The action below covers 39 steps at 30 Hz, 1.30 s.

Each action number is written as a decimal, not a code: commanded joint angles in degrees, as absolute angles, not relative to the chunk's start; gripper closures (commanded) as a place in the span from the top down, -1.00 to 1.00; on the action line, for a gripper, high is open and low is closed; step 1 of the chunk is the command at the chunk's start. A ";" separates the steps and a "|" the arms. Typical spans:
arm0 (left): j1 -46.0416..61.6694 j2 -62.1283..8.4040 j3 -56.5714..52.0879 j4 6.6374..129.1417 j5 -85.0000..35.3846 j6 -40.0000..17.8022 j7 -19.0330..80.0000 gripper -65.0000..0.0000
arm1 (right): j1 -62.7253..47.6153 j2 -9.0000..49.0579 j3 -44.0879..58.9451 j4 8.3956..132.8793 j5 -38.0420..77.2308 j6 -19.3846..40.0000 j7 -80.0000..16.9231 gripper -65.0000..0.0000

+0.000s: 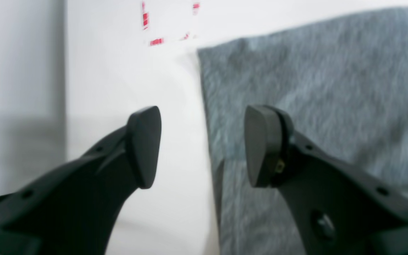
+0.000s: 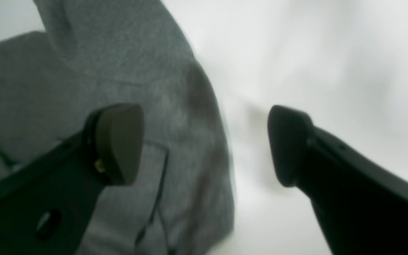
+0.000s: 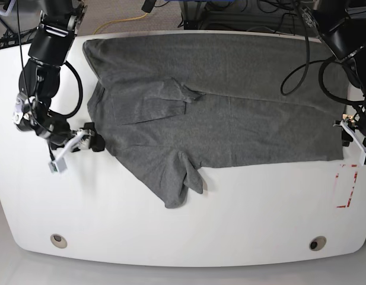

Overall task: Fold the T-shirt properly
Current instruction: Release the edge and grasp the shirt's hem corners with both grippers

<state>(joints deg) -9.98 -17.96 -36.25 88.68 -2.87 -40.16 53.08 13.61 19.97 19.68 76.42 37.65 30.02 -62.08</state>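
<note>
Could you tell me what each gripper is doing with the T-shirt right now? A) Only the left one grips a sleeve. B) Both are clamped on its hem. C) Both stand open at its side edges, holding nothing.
C: the left gripper and right gripper both show spread jaws over the T-shirt edge, with no cloth between them.

It looks like a robotics lab: a rounded white worktop [image 3: 171, 237] with red tape marks [image 3: 347, 185], and black cables [image 3: 242, 7] lie behind it.
</note>
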 commanded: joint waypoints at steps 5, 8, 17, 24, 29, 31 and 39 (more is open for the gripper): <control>-15.78 -19.21 -36.35 81.89 -2.86 -40.00 51.91 0.06 | 24.13 19.56 12.26 63.87 29.67 31.08 -52.53 0.57; -16.92 -19.30 -36.35 79.25 -2.86 -40.00 51.91 0.06 | 27.65 19.30 9.01 57.19 28.18 31.08 -47.43 0.57; -16.75 -19.21 -36.26 76.97 -2.68 -40.00 46.73 0.06 | 33.45 19.03 -0.13 41.71 27.56 31.08 -35.38 0.57; -17.19 -19.47 -36.44 70.99 -1.19 -39.43 42.59 0.08 | 33.27 16.92 -3.38 40.04 27.56 31.08 -34.15 0.57; -17.27 -19.65 -36.62 68.00 -1.19 -38.29 38.64 0.08 | 33.19 15.08 -4.53 39.78 27.56 31.08 -34.24 0.57; -17.27 -19.74 -36.62 67.12 -1.10 -38.20 36.53 0.08 | 33.19 14.37 -5.67 39.78 27.56 30.99 -34.33 0.57; -20.18 -20.88 -36.70 61.85 -1.19 -33.45 33.89 0.08 | 33.19 12.79 -6.20 39.69 27.47 30.73 -34.33 0.57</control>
<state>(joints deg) -17.56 -19.59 -36.69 62.46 -0.14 -35.11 36.18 32.21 12.99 -6.07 39.62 28.29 31.07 -32.56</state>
